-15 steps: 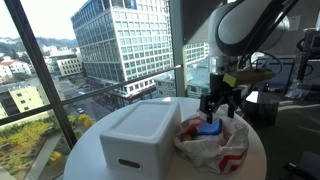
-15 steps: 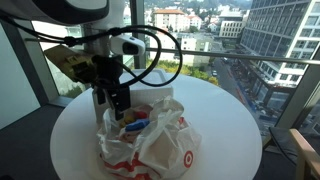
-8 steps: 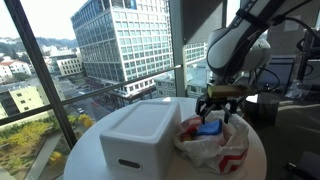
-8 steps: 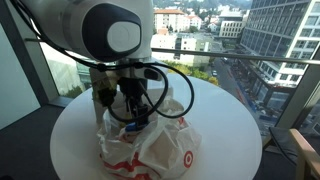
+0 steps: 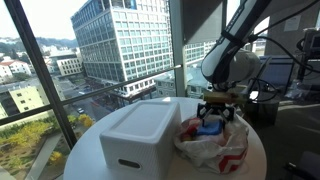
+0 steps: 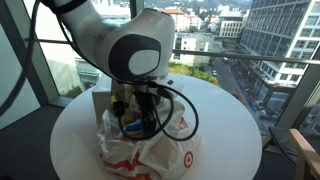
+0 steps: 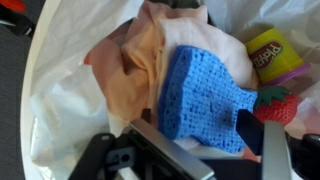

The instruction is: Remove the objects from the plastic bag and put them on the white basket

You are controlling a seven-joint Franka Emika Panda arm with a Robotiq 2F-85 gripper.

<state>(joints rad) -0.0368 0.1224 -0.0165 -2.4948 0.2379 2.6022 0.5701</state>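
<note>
The plastic bag (image 7: 60,110), white and wrinkly with red marks, lies open on the round table next to the white basket (image 5: 140,140). In the wrist view a bright blue sponge-like piece (image 7: 205,90) rests on a pinkish soft cloth (image 7: 140,60) inside the bag. My gripper (image 7: 215,150) is down in the bag's mouth, open, with one finger on each side of the blue piece's near end. In both exterior views the gripper (image 5: 218,112) (image 6: 134,116) hangs over the bag (image 5: 215,148) (image 6: 150,150), just above the blue piece (image 5: 208,128).
A yellow tub with a pink lid (image 7: 275,55) and a red strawberry-like toy (image 7: 274,103) also lie in the bag, close to my right finger. The white round table (image 6: 230,110) stands by tall windows. A desk with equipment (image 5: 275,90) is behind.
The arm has swung over and lowered, so the gripper has sunk deeper into the bag's mouth toward the blue piece. The jaws have narrowed slightly.
</note>
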